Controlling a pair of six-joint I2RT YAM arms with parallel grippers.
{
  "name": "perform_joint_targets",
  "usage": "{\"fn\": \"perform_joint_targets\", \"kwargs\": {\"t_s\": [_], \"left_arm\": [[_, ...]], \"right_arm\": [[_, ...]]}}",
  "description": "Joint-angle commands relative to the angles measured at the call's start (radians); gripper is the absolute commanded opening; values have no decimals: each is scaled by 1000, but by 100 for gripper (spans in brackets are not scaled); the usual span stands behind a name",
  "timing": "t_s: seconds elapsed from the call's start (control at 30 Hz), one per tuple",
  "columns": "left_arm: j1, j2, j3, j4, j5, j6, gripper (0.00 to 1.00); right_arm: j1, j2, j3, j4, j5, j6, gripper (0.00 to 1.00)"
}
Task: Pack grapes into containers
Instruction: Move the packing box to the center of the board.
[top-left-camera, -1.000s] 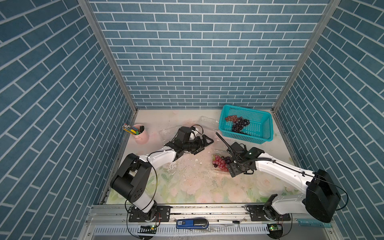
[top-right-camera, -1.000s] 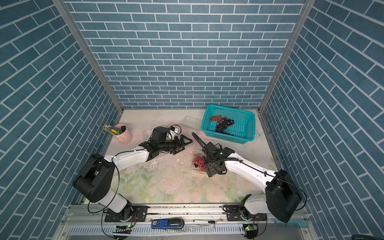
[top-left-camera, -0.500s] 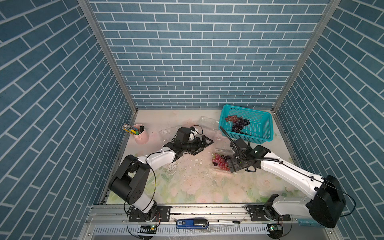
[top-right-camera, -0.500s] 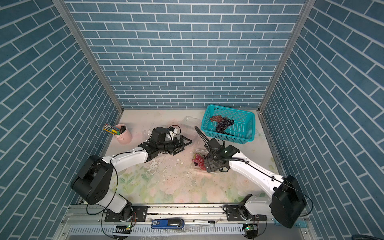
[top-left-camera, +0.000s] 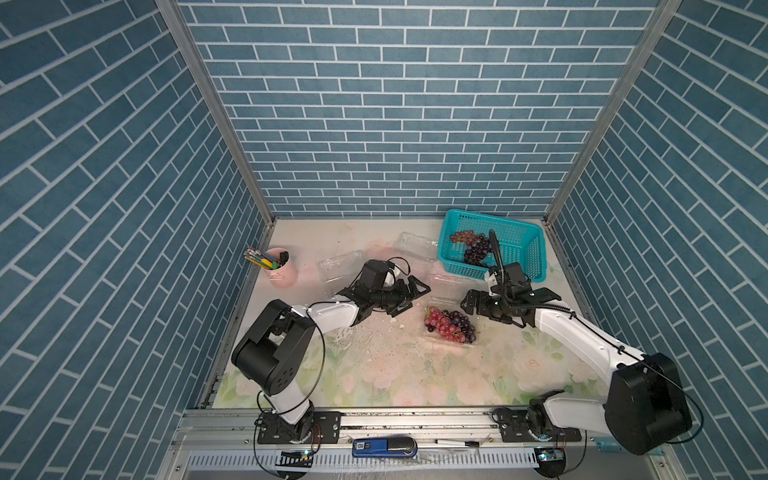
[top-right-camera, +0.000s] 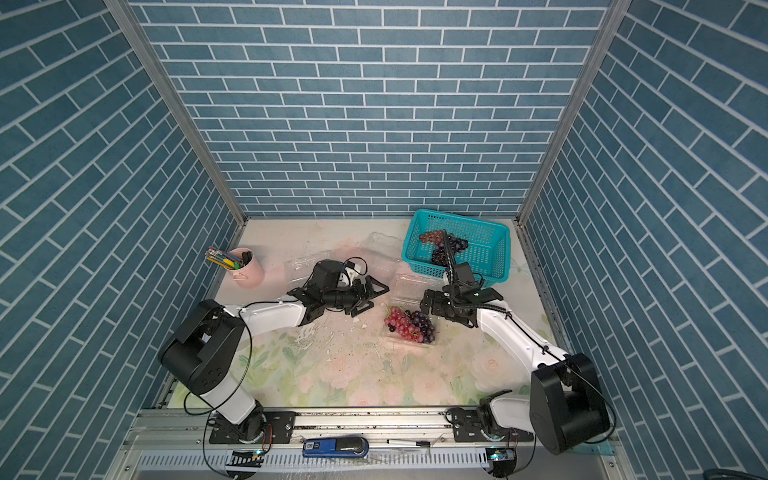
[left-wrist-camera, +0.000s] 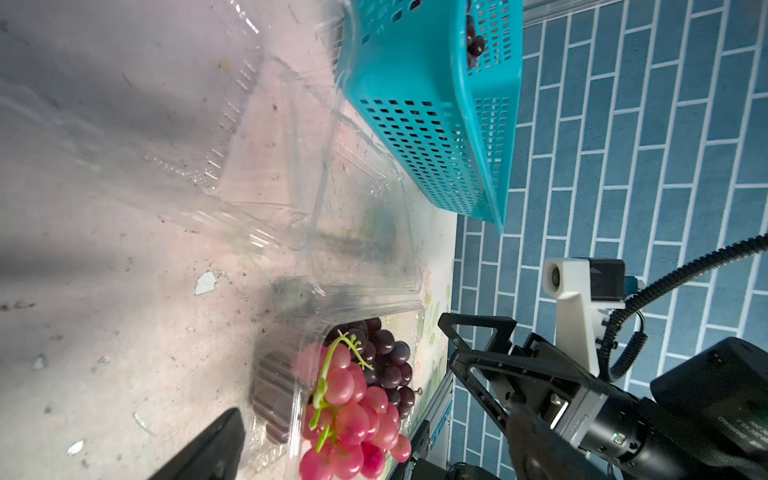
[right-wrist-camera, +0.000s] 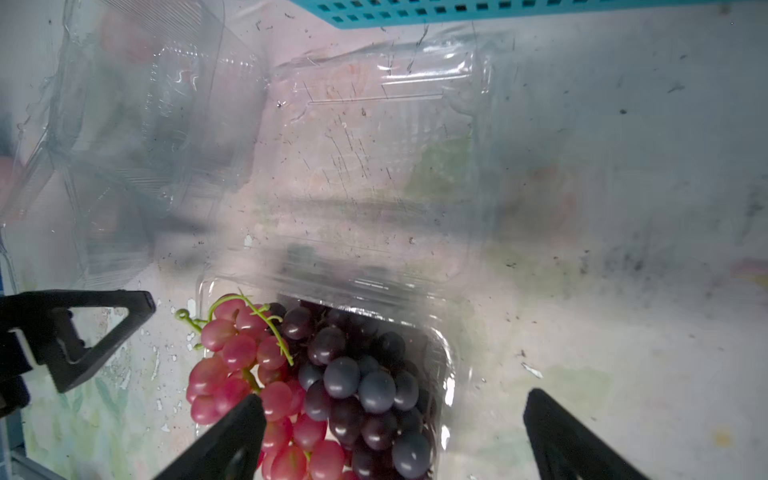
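Starting at the right gripper (top-left-camera: 468, 302): spread wide, holding nothing, hanging close over the right side of the open container (right-wrist-camera: 445, 361), touching neither the plastic nor the fruit as far as the wrist view shows. Inside that container, two bunches of grapes (top-left-camera: 449, 326), one red-pink and one dark purple, lying side by side and filling most of the tray, with the red bunch crowding the rim on the side toward the other arm. Behind the fruit, the clear lid (top-left-camera: 446, 286), swung open toward the back of the surface (top-left-camera: 374, 374) and not yet folded down. Across from there, toward the middle of the surface, the left gripper (top-left-camera: 413, 297): also wide open and empty, pointing at the container, near it but apart. Farther out, at the back right corner, a teal basket (top-left-camera: 536, 249) with the remaining grapes (top-left-camera: 471, 245), a reddish bunch and a dark one, waiting to be lifted out. Along the back, between basket and left edge, two empty containers (top-left-camera: 343, 264), hard to read as open or shut through the clear plastic. By the left edge, toward the back, a pink pen cup (top-left-camera: 282, 270), no part of the job. Judged from this layout: first box loaded, roughly a third to a half of the work done; left to do, closing that lid, perhaps after nudging the red bunch inward, then moving the basket fruit into the other boxes and shutting those as well.
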Motion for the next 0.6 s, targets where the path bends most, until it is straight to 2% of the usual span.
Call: {"fn": "perform_joint_targets", "kwargs": {"t_s": [0.0,0.33,0.57], "left_arm": [[-17,53,33,62,8,-39,100],[-49,180,119,147,27,-96,99],[-40,178,120,153,24,-95,100]], "right_arm": [[-7,32,-9,106,-80,41,98],[-10,127,-28,235,-144,22,98],[-3,201,7,280,-190,-3,98]]}}
